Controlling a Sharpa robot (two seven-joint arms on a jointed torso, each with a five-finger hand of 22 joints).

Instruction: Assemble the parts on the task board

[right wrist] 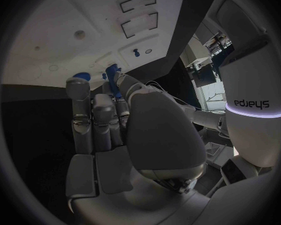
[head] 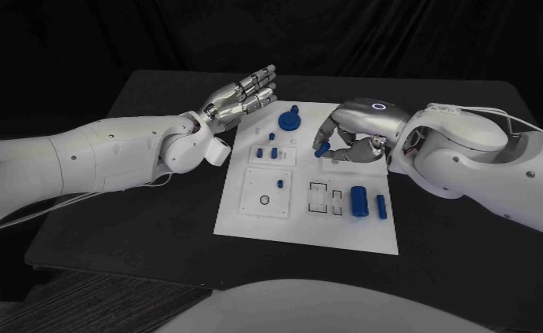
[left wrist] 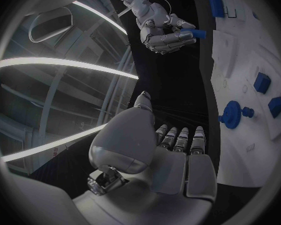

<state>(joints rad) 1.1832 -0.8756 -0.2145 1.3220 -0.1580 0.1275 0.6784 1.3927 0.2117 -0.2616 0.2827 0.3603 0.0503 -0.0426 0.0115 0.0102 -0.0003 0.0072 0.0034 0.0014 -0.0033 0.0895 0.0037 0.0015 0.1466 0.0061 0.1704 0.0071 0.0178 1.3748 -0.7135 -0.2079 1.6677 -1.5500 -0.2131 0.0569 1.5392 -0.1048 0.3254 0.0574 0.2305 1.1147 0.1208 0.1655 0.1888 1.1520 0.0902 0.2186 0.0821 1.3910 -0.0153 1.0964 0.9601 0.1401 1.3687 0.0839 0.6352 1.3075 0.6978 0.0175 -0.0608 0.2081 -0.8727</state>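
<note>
The white task board (head: 297, 227) lies mid-table. My right hand (head: 353, 130) hovers over its far right part and pinches a small blue part (head: 322, 147) between thumb and a finger. In the left wrist view this right hand (left wrist: 161, 27) holds the same blue part (left wrist: 195, 33) beside the board's edge. My left hand (head: 240, 97) is open with fingers stretched flat, above the table at the board's far left corner. A round blue part with a knob (head: 291, 120) stands on the board between the two hands. Small blue blocks (head: 268, 152) sit just nearer than it.
A blue cylinder (head: 358, 200) and a narrow blue piece (head: 381, 206) lie on the board's right side, next to outlined rectangular slots (head: 320, 196). An oval recess (head: 266, 200) is on the left half. Black table (head: 136, 223) surrounds the board.
</note>
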